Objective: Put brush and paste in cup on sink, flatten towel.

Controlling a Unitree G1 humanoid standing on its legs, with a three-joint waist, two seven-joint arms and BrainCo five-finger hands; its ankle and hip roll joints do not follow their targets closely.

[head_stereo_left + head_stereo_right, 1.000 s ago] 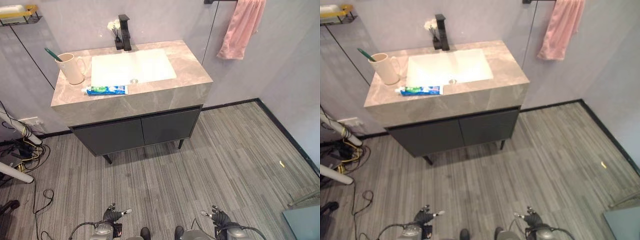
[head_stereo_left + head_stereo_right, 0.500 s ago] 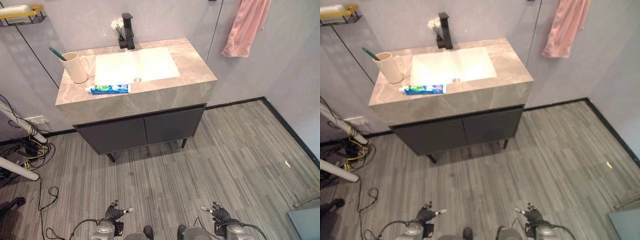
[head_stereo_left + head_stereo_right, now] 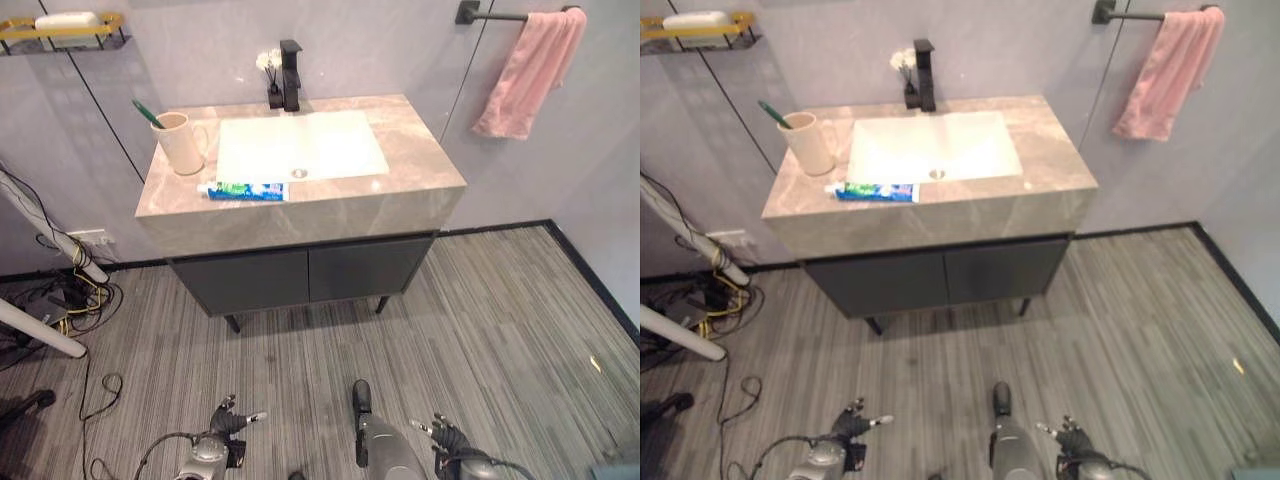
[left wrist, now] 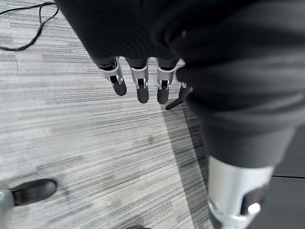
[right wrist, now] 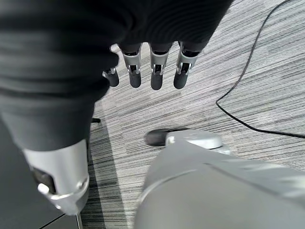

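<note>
Two robot hands hang low over the grey striped floor (image 3: pixel 300 370), well apart from the vanity: the left hand (image 3: pixel 228 424) and the right hand (image 3: pixel 446 440) both have their fingers straight and loosely spread, holding nothing; each wrist view shows dark fingertips (image 4: pixel 141 93) pointing at bare flooring. On the grey marble counter (image 3: pixel 420 170) stands a beige ceramic cup (image 3: pixel 182 144) with a handle, near the back left corner, with a green toothbrush (image 3: pixel 148 113) leaning out of it. A flat blue, green and white toothpaste tube (image 3: pixel 247 191) lies along the counter's front edge, just beside the white rectangular sink basin (image 3: pixel 300 145). A black tap (image 3: pixel 290 74) rises behind the basin. A pink towel (image 3: pixel 530 75) hangs bunched and uneven from a black wall rail (image 3: pixel 490 15) to the right.
</note>
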